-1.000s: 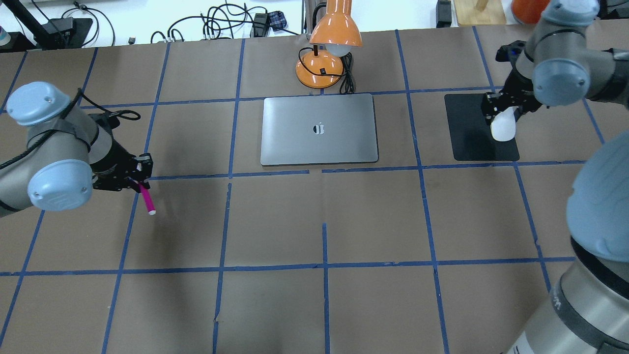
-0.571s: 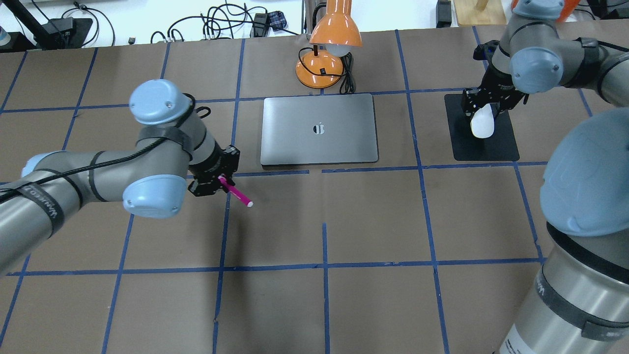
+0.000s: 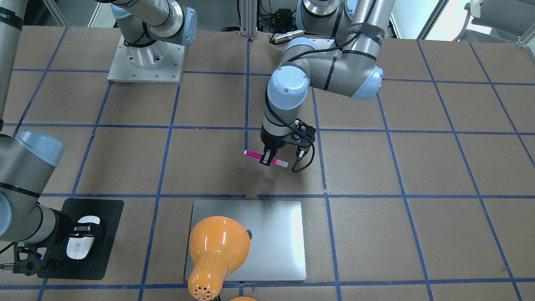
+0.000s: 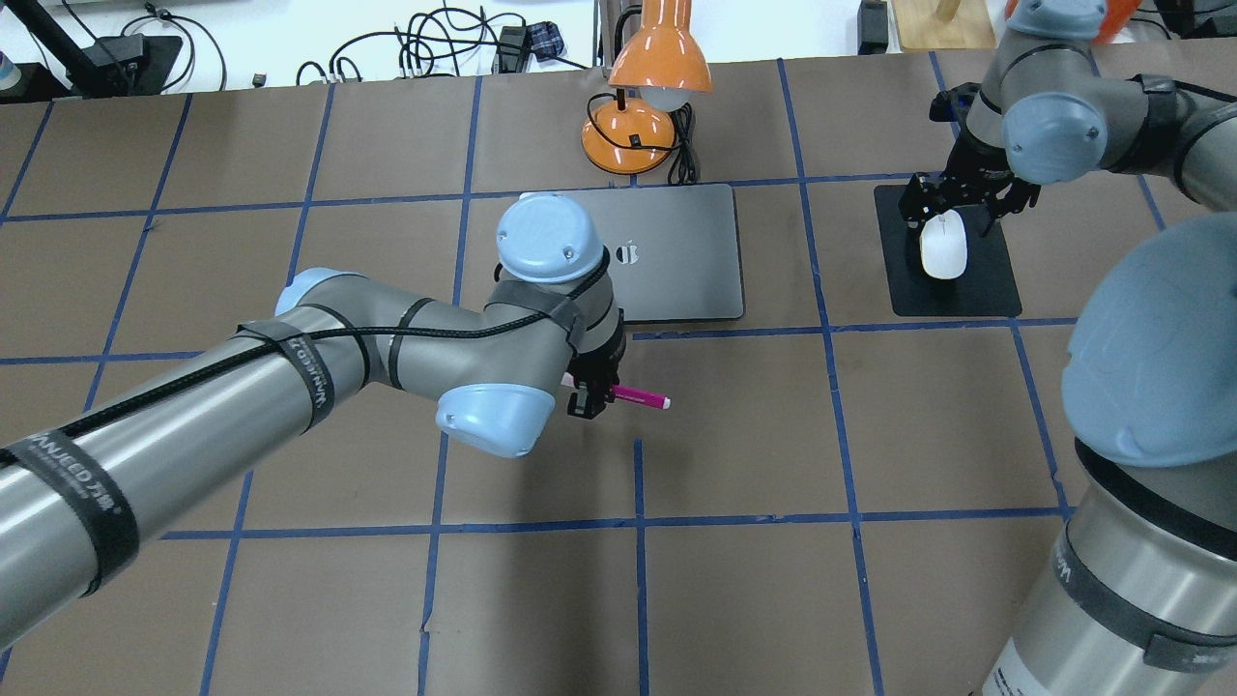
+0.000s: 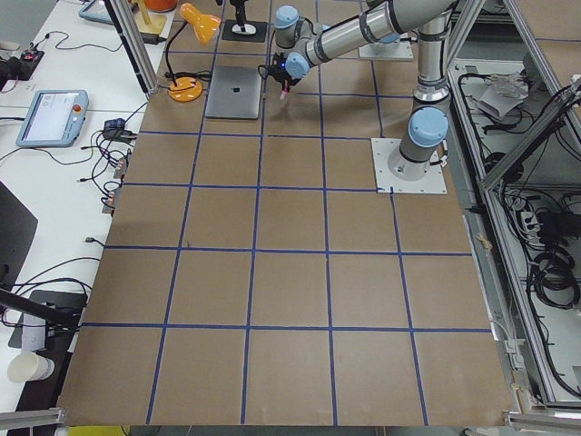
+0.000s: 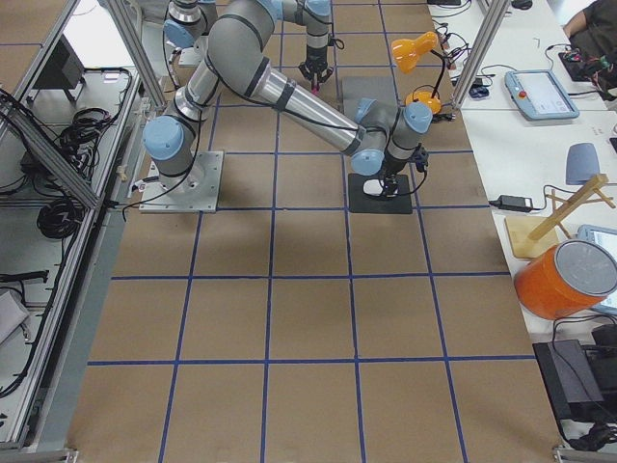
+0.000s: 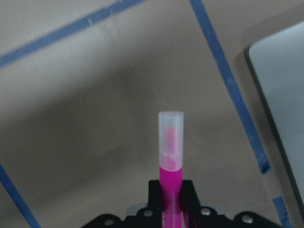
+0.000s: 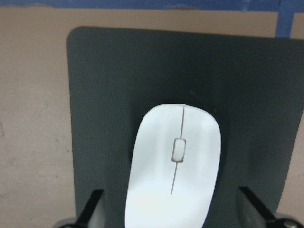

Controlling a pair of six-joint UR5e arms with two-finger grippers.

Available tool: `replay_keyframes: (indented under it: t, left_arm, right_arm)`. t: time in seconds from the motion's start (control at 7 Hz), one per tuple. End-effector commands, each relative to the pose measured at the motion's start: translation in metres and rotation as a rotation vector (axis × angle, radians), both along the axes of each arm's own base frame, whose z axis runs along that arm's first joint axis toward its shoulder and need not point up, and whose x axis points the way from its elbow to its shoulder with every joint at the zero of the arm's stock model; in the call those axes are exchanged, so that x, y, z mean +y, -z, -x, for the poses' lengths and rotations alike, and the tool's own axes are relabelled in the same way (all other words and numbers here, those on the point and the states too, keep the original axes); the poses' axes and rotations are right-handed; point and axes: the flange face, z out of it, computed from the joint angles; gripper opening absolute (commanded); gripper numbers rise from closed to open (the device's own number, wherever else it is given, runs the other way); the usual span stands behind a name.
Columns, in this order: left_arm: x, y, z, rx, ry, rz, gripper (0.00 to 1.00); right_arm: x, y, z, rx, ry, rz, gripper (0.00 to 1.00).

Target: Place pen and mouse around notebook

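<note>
The pink pen (image 4: pixel 640 397) is held level just above the table, and my left gripper (image 4: pixel 590 393) is shut on its middle. It hangs a short way in front of the closed silver notebook (image 4: pixel 681 266), on the robot's side. From the left wrist the pen (image 7: pixel 171 142) points ahead, with the notebook's corner (image 7: pixel 285 80) at the right. The white mouse (image 4: pixel 943 246) lies on the black mat (image 4: pixel 986 290). My right gripper (image 8: pixel 171 202) stands open over the mouse (image 8: pixel 173 175), its fingers clear of both sides.
An orange desk lamp (image 4: pixel 646 87) stands behind the notebook, its head leaning over the lid (image 3: pixel 217 244). Its cable lies beside the base. The left arm (image 4: pixel 290 387) stretches across the table's left half. Blue tape lines grid the brown table.
My left arm has swung right, carrying the pen from the table's left side to just in front of the notebook. The right gripper has opened and let go of the mouse on the mat.
</note>
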Motion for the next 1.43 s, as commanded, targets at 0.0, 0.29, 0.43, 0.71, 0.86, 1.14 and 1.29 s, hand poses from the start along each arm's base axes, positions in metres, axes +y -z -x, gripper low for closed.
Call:
replay_keyframes:
  t: [0.0, 0.29, 0.43, 0.71, 0.86, 1.14, 1.29]
  left_arm:
    - [0.005, 0.024, 0.019, -0.028, -0.027, -0.039, 0.07]
    - [0.002, 0.033, 0.015, -0.034, -0.016, -0.049, 1.00]
    - [0.000, 0.013, 0.010, -0.029, 0.134, -0.027, 1.00]
    - [-0.010, -0.071, -0.042, -0.046, 0.607, -0.084, 1.00]
    - [-0.018, -0.126, -0.072, -0.029, 0.764, -0.120, 1.00]
    - [-0.024, -0.234, -0.128, 0.005, 1.181, -0.059, 1.00]
    - [-0.026, -0.274, -0.157, -0.009, 1.254, -0.005, 1.00]
  right_arm:
    - [0.006, -0.052, -0.018, 0.005, -0.019, 0.022, 1.00]
    - [0.034, -0.134, -0.065, 0.002, -0.070, 0.049, 1.00]
    - [0.057, -0.179, -0.102, 0.013, -0.077, 0.073, 1.00]
    - [0.147, -0.282, -0.153, -0.054, -0.007, 0.063, 1.00]
    - [0.169, -0.308, -0.166, -0.067, 0.047, 0.090, 1.00]
    - [0.166, -0.305, -0.173, -0.040, 0.039, 0.093, 1.00]
    - [0.170, -0.307, -0.181, 0.023, 0.007, 0.097, 1.00]
